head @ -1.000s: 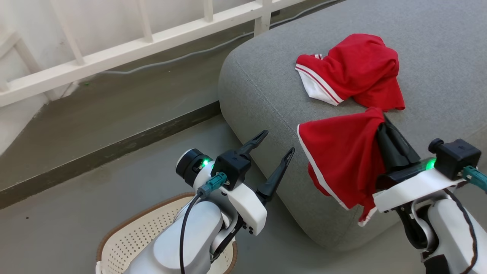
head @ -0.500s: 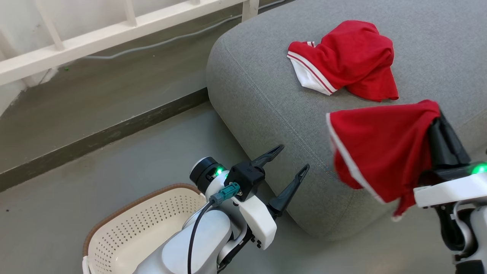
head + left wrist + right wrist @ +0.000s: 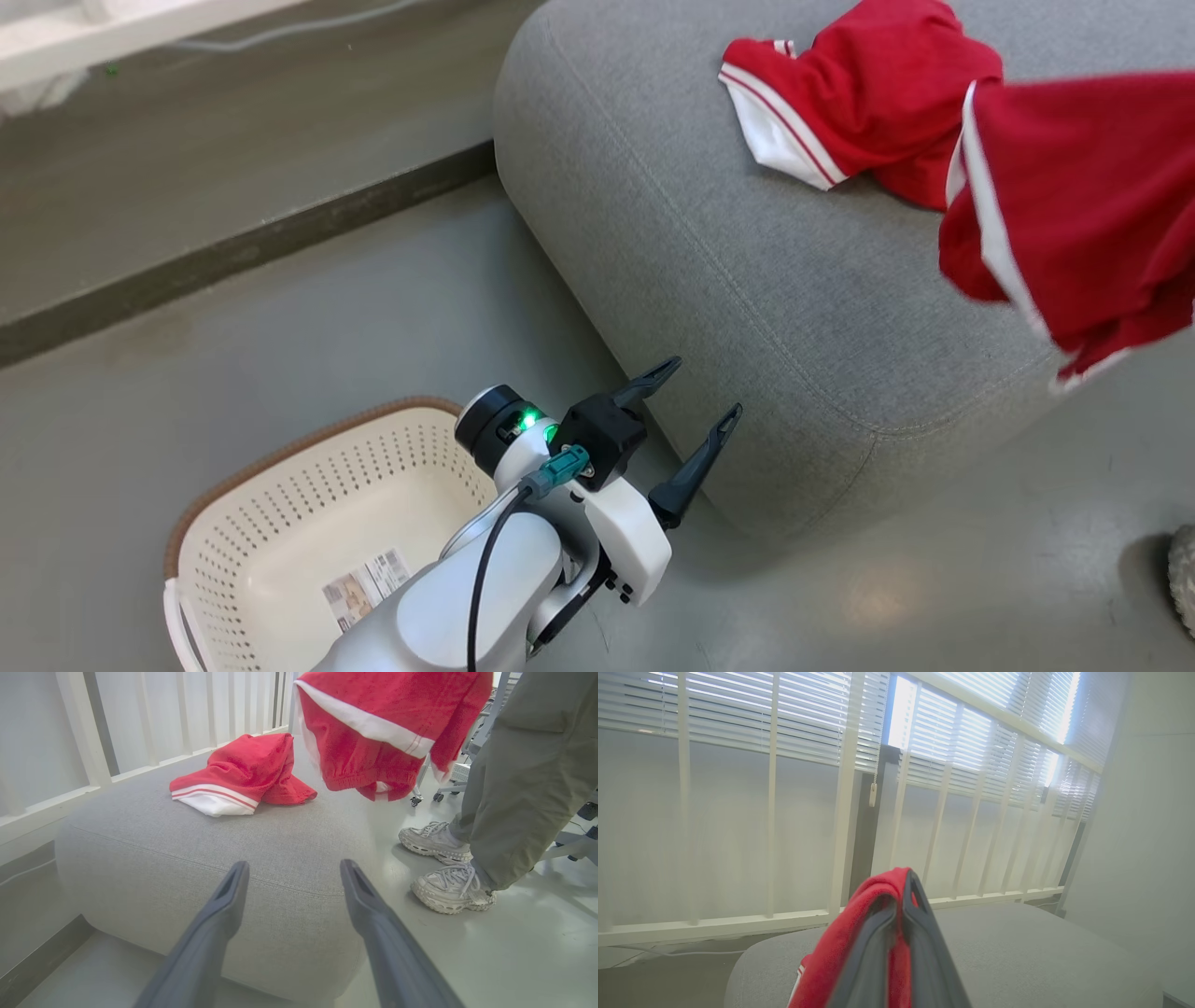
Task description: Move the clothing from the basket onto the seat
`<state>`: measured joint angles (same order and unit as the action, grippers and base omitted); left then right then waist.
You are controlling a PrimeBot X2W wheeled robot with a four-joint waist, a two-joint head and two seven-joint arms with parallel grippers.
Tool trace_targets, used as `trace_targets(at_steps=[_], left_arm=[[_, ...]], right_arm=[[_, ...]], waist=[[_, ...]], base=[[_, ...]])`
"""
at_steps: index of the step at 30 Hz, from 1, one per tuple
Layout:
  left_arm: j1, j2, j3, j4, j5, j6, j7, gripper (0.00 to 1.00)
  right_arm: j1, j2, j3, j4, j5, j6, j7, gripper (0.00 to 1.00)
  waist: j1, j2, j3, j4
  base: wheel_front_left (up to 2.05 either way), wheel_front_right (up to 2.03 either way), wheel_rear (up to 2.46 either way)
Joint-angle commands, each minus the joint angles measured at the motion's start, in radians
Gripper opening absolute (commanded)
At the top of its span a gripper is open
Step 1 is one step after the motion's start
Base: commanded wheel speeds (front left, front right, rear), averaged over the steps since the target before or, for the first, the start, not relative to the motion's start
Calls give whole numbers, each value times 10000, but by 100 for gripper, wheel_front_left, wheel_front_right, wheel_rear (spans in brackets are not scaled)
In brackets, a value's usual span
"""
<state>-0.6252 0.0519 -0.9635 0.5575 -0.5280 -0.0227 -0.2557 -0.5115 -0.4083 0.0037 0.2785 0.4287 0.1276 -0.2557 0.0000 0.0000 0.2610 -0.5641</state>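
Now lifted a little higher than a second ago. Pinches the held red garment (image 3: 1074, 205) tight between the two closed fingers of the right gripper (image 3: 903, 891), with a fold of red cloth squeezed in between. Hung low by the front side of the seat (image 3: 747, 280) a second ago. Hangs now in the air over the seat's corner, below the right gripper and a bit to its left. Shows more of the basket (image 3: 308, 485) too, but only from the head camera's own move. Looks bare inside where seen, with just a label (image 3: 366, 583) on its bottom, though partly hidden behind the left arm. Likely means the first piece on its way, with another still on the seat.

Keeps the left gripper (image 3: 702, 387) wide open with nothing in it, tips close to the seat's side. Already has the other red garment (image 3: 868, 103) lying on the seat, far past those tips.

Hangs the held red garment with its long way up and down, top bunched at the fingertips, loose end pointing down, white stripe slanting across. Has a person's shoes (image 3: 437, 840) near, to the right of the left gripper.
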Motion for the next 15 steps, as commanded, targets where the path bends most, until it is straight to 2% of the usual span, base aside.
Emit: trace_targets(at_steps=[1,9,15], left_arm=[[-550,-16,141,-86,159,192,-61,100],[-1113,-16,-158,411,470,396,-61,100],[-1521,-16,-499,624,551,518,-61,100]], right_arm=[[-748,-558,-91,169,-146,31,-61,0],[-2596,-1032,-540,1515,-307,31,-61,0],[-3803,-1604,-1277,2297,-526,31,-61,0]], waist=[[0,0,508,10],[0,0,1731,-2],[0,0,2636,307]], base=[[0,0,0],[0,0,0],[0,0,0]])
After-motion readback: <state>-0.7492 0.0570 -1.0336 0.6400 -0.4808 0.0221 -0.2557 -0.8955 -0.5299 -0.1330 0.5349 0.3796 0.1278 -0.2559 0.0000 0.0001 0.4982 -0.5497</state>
